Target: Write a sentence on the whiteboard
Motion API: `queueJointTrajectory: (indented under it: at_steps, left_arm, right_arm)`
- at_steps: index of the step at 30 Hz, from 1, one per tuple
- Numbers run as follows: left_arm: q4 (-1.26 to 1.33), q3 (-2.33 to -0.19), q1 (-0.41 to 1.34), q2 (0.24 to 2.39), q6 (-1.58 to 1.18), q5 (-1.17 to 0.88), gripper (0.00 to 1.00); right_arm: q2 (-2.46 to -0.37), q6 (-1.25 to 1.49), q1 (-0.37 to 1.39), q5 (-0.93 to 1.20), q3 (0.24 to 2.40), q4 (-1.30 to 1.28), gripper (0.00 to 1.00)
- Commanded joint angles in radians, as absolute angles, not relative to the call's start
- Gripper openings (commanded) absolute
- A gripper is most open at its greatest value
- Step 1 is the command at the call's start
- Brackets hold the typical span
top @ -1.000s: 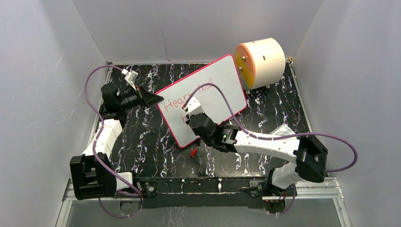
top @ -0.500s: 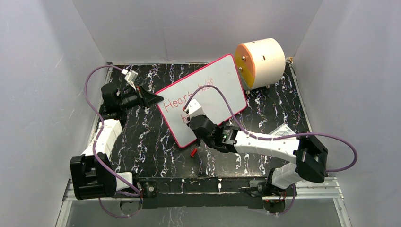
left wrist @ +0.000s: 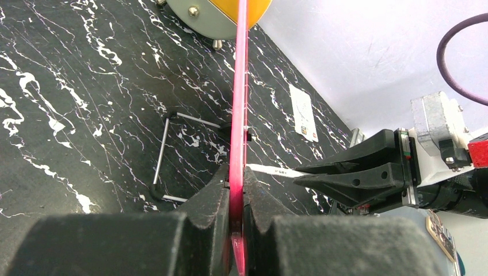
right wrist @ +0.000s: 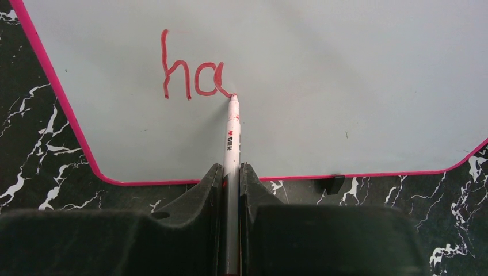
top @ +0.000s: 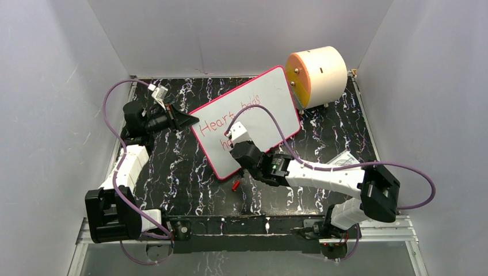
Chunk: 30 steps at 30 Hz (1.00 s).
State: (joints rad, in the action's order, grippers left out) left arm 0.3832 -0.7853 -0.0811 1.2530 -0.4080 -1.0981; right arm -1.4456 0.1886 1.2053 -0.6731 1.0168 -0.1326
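Note:
The whiteboard with its pink-red rim stands tilted on the table. Red lettering on it reads "Heart" and a second word on one slanted line. My left gripper is shut on the board's left rim, the rim pinched between its fingers. My right gripper is shut on a white marker. The marker's tip touches the board at the end of the red letters "ha" on the second line. My right gripper also shows in the top view.
A cream cylinder with an orange face stands behind the board's right corner. A red marker cap lies on the black marbled table in front of the board. A white card lies at the right. A wire stand sits under the board.
My right gripper has shifted slightly right along the board with the marker. The second line has grown from "h" to "ha". The left gripper has not moved.

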Motion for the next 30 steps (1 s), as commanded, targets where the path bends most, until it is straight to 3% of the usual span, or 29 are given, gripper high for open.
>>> queueJointTrajectory:
  at_steps: [1,30]
  left_arm:
    - [0.334,-0.787,-0.075,1.226,-0.364,-1.109,0.0]
    - [0.335,-0.788,-0.074,1.232,-0.367,-1.111,0.0]
  right_arm:
    - [-1.384,0.192,1.2,-0.712,1.01,-0.098,0.0]
    - [-1.417,0.14,1.173,-0.645,1.058,-0.026,0.0]
